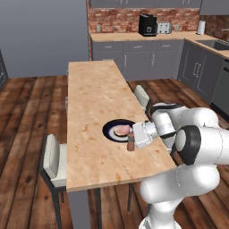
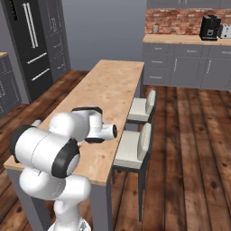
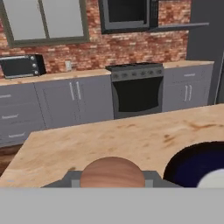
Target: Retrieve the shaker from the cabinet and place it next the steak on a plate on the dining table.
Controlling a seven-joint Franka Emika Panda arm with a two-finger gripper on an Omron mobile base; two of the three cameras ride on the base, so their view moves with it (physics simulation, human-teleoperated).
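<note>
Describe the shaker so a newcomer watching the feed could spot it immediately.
Find the long wooden dining table, then the dark round plate with pink steak near its right edge. The shaker is the small brown wooden bottle standing just off the plate, held in the gripper.

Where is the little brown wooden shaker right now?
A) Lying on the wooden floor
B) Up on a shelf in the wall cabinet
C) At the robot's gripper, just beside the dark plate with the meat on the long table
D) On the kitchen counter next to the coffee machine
C: in the left base view the shaker stands upright at the gripper, on the dining table by the near edge of the plate carrying the steak.
</note>
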